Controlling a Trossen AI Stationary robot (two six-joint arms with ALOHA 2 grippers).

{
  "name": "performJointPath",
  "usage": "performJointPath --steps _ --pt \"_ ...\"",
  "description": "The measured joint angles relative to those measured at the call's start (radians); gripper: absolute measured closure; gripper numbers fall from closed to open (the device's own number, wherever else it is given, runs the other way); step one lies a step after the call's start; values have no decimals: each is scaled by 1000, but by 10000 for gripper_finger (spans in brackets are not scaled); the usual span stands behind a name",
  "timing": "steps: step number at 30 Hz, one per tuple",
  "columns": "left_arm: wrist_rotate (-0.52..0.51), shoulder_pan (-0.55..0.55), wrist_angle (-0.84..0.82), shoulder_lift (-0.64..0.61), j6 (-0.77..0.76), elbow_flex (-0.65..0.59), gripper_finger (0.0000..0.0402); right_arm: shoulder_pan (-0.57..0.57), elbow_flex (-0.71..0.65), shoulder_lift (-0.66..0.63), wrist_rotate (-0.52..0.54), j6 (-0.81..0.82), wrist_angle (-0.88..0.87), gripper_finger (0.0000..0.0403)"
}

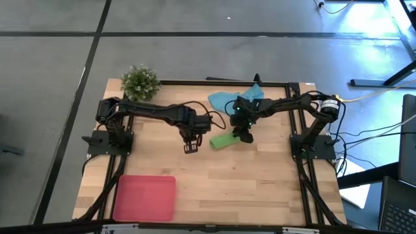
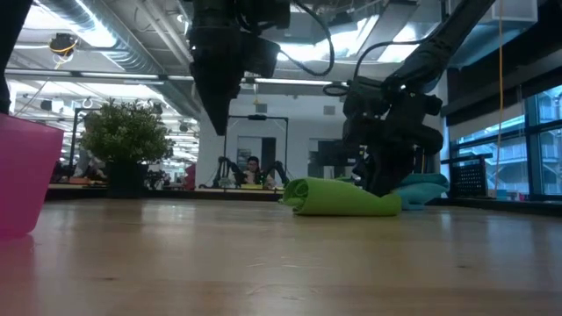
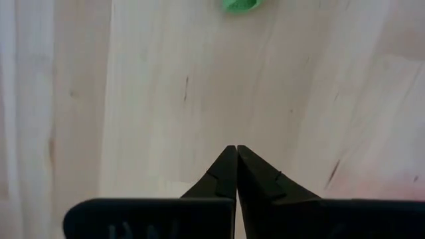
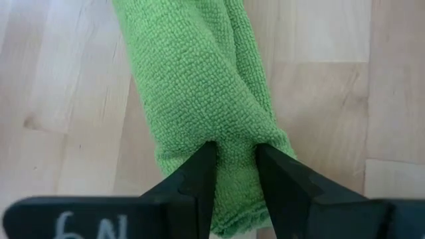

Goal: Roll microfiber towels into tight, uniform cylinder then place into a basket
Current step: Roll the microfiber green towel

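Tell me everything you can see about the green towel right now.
The green towel is lime, nubby microfiber, rolled into a loose, slightly uneven cylinder. It lies flat on the wooden table near the middle, just ahead of the crumpled blue towel. The right gripper pinches one end of the roll between its fingers. The shut left gripper hangs nearby, not touching it.

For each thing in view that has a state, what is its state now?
Green towel: rolled, lying on the table, pinched at one end.
Blue towel: unrolled, crumpled at the far edge.
Red basket: nothing visible inside.
Left end effector: shut, holding nothing, above bare wood.
Right end effector: closed on the green towel.
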Motion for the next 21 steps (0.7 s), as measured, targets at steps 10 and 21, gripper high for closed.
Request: performJointPath --steps 10,21 --pt "-10 -29 69 0 -121 0 401 0 0 0 0 0 9 288" --pt "-35 -30 116 0 -198 0 401 0 0 0 0 0 18 288"
